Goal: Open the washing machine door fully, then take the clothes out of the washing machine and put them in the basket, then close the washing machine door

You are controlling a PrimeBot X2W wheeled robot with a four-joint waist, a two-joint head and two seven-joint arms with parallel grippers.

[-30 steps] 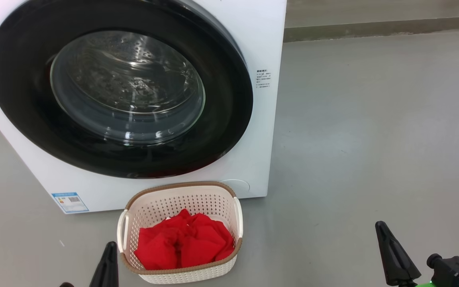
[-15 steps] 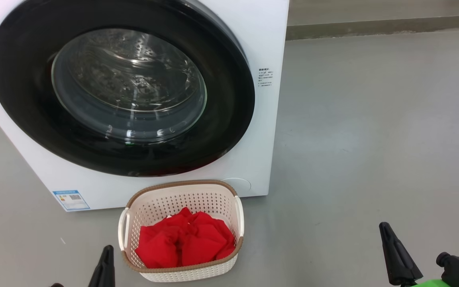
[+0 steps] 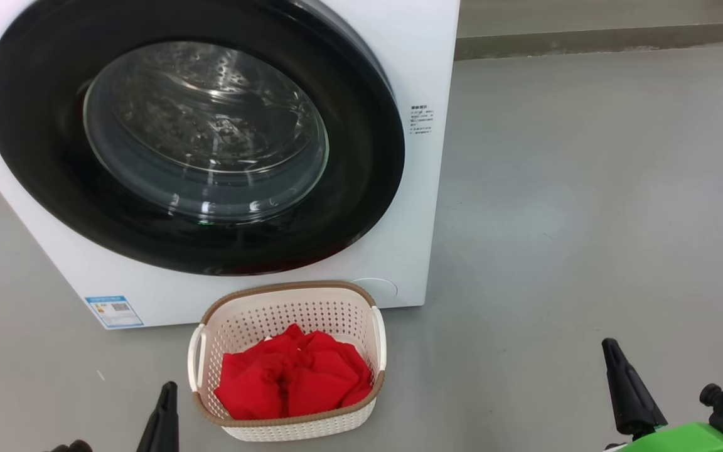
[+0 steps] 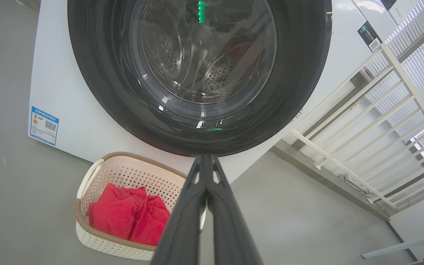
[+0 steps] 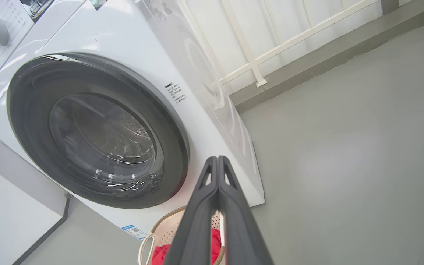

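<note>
The white washing machine (image 3: 424, 56) fills the upper left of the head view, and its black-rimmed washing machine door (image 3: 361, 207) lies flat against the front, closed. Through the glass I see bare steel drum. On the floor in front stands the cream basket (image 3: 286, 301) holding the red clothes (image 3: 289, 376). My left gripper (image 3: 167, 392) rises at the bottom edge just left of the basket, shut and holding nothing. My right gripper (image 3: 609, 348) is shut too, far right over bare floor. The wrist views show the left gripper (image 4: 206, 159) and the right gripper (image 5: 217, 160) with their fingers pressed together.
Grey floor (image 3: 587, 188) spreads to the right of the machine, ending at a low kerb (image 3: 587, 41). A white railing (image 4: 363, 121) runs along the wall behind the machine. A pale cabinet side (image 5: 9, 209) stands close beside the machine.
The whole head view has shifted slightly, so the camera moved. Both grippers sit a little differently at the bottom edge; the door, the basket and the clothes keep their places.
</note>
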